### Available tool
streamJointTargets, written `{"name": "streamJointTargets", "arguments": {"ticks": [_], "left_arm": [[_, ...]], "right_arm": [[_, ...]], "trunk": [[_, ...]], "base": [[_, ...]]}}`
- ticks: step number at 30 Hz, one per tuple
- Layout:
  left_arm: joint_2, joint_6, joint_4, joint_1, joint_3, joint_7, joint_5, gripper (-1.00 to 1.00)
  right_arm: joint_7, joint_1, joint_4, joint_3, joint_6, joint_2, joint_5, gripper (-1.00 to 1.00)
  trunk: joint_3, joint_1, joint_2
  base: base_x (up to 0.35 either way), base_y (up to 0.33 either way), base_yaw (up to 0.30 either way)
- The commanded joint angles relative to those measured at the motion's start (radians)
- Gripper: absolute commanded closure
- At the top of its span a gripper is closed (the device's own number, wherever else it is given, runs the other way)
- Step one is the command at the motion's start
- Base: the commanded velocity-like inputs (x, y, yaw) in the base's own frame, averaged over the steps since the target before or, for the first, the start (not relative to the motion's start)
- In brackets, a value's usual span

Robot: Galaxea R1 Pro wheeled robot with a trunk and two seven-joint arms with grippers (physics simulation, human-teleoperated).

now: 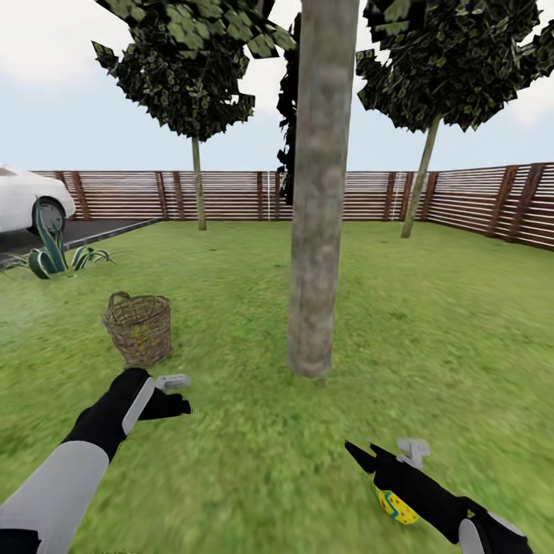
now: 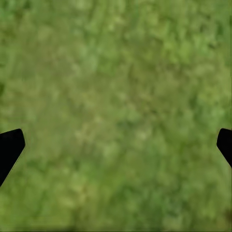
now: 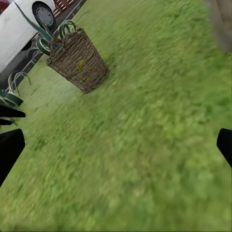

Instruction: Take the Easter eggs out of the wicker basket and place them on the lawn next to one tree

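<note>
Garden scene, head view: a thick grey-brown tree (image 1: 317, 231) rises at frame centre from the lawn (image 1: 431, 308), with a slatted fence (image 1: 231, 194) across the background, two further trees behind, and a white car (image 1: 27, 196) and a spiky plant (image 1: 50, 254) at the left edge. The wicker basket (image 1: 140, 328) stands upright on the grass at centre left, near the trunk but apart from it; a faint yellow patch shows through its weave, possibly an egg, though the contents cannot be counted. The left claw (image 1: 173, 394) hovers just below the basket in the frame, its fingers spread and holding nothing; its wrist view shows bare grass between two dark fingertips at the picture's edges. The right claw (image 1: 365, 454) sits at lower right, fingers likewise spread; a yellow egg (image 1: 396, 504) with red dots and a blue zigzag lies beside or beneath the forearm, and whether it rests on the grass or touches the arm cannot be told. The right wrist view shows the basket (image 3: 79, 60) in its upper left, tilted by the camera angle. Risks, as judged: the egg could roll away from the trunk if the right arm brushes it; a careless reach could tip the light basket; an egg hidden by the weave could be overlooked.
</note>
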Motion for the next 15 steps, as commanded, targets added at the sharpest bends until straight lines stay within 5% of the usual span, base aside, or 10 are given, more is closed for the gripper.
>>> {"name": "streamJointTargets", "arguments": {"ticks": [1, 7, 15], "left_arm": [[0.001, 0.003, -0.001, -0.001, -0.004, 0.001, 0.003, -1.00], [0.001, 0.003, -0.001, -0.001, -0.004, 0.001, 0.003, -1.00], [0.001, 0.003, -0.001, -0.001, -0.004, 0.001, 0.004, -1.00]], "right_arm": [[0.002, -0.001, -0.001, -0.002, 0.007, 0.001, -0.004, -1.00], [0.003, -0.001, 0.000, -0.003, 0.007, 0.001, -0.004, -1.00], [0.002, -0.001, 0.002, -0.003, 0.007, 0.001, -0.004, -1.00]], "trunk": [[0.003, -0.001, 0.000], [0.026, -0.003, 0.001], [0.051, -0.034, 0.057]], "base": [[0.000, 0.000, 0.281], [0.000, 0.000, 0.281], [0.000, 0.000, 0.281]]}}
